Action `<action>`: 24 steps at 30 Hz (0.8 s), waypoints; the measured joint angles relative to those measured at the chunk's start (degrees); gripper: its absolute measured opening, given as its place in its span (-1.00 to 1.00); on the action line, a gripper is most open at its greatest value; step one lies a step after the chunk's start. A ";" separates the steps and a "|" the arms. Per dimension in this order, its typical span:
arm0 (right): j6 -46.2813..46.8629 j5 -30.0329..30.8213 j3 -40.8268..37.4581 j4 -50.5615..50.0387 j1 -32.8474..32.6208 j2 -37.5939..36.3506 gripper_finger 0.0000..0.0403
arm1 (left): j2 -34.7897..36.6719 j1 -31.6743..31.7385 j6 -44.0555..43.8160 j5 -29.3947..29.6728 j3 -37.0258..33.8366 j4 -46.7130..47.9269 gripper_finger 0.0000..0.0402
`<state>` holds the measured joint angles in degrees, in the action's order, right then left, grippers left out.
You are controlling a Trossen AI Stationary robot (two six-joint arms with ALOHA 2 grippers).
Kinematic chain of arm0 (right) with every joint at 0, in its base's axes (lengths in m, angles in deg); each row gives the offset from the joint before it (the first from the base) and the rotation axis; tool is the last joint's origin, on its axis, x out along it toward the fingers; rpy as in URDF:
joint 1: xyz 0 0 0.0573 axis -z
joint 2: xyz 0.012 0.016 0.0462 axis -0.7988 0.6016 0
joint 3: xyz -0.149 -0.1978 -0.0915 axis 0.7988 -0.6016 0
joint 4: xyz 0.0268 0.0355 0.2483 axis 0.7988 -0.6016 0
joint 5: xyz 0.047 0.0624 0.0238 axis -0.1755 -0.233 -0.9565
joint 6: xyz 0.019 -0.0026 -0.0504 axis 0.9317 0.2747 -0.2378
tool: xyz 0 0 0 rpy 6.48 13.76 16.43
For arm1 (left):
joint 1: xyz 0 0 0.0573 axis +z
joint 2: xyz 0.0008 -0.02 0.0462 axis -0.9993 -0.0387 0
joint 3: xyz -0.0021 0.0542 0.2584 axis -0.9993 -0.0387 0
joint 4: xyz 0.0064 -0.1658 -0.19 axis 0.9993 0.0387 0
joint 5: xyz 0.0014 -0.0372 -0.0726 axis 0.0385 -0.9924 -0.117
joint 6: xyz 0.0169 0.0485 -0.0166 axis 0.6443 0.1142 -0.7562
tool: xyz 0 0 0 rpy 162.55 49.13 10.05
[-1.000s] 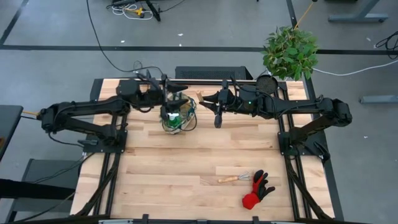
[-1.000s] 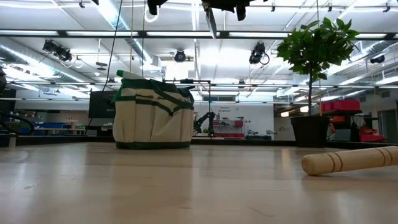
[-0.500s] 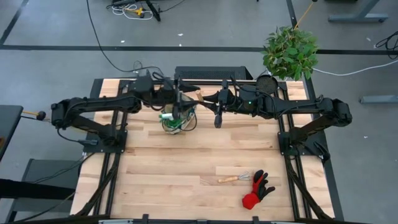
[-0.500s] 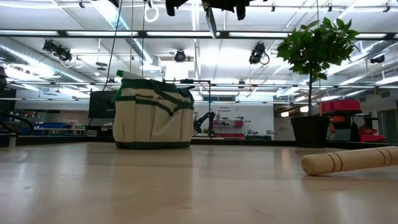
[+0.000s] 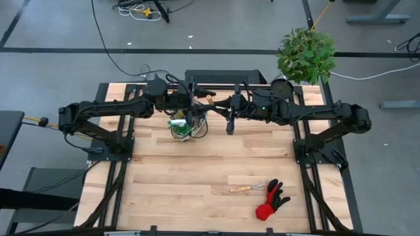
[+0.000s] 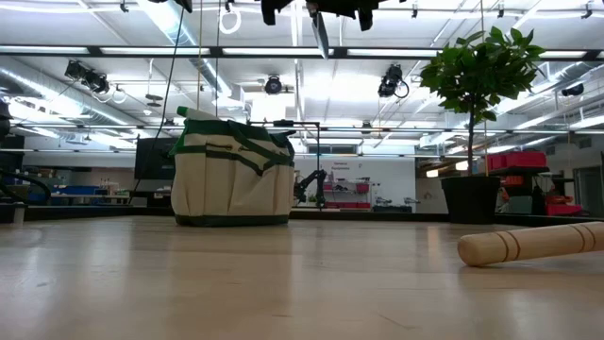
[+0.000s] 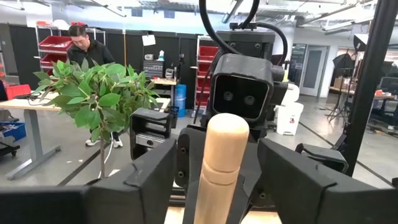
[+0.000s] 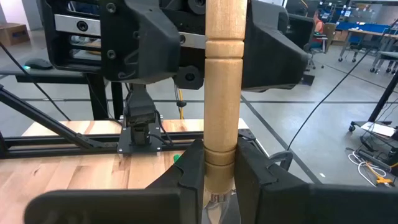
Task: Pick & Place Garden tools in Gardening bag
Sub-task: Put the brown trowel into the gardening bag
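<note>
My right gripper (image 8: 219, 171) is shut on a wooden-handled tool (image 5: 230, 123), high above the table just right of the gardening bag (image 5: 187, 124). The tool's metal blade (image 6: 319, 33) points down. My left gripper (image 7: 221, 158) is open, and its fingers (image 8: 146, 43) stand on either side of the handle's upper end (image 7: 225, 134), with narrow gaps showing. The tan bag (image 6: 233, 170) stands on its flat base, and a green spray bottle (image 6: 193, 111) sticks out of its top. My right gripper pinches the wooden handle's lower end (image 8: 219, 146), just above the metal collar, between its two fingers (image 8: 189, 177). The fingers come roughly level from the table's right side and lie across the handle. The tool stands about upright, lifted clear, blade hanging below.
A small wooden-handled rake (image 5: 246, 188) and a red-and-black glove (image 5: 271, 200) lie near the table's near right. The rake's handle (image 6: 533, 243) shows close in the low view. A potted plant (image 5: 305, 56) stands at the far right corner.
My left gripper has moved toward the table's right, passing above the bag, up to the tool that my right gripper holds. Its fingers now flank the handle's upper end. The right gripper and the tool have kept still.
</note>
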<state>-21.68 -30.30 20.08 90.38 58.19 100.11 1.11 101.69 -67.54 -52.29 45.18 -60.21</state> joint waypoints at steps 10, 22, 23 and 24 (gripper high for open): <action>-0.02 0.00 0.00 -0.06 0.00 0.00 -0.73 | 0.00 0.00 -0.03 0.00 0.00 0.37 -0.29; 0.52 -0.02 0.00 -0.04 0.00 0.00 -0.73 | 0.04 0.00 0.82 0.02 0.00 0.39 -0.62; 0.48 -0.04 0.00 -0.07 0.00 0.00 -0.73 | 0.04 0.00 1.00 0.02 0.00 0.41 -0.62; 0.46 -0.05 0.00 -0.07 0.00 0.00 -0.73 | 0.04 0.00 1.00 0.02 0.00 0.41 -0.62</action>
<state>-21.22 -30.34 20.08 90.31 58.19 100.11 1.15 101.69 -66.54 -52.26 45.18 -59.80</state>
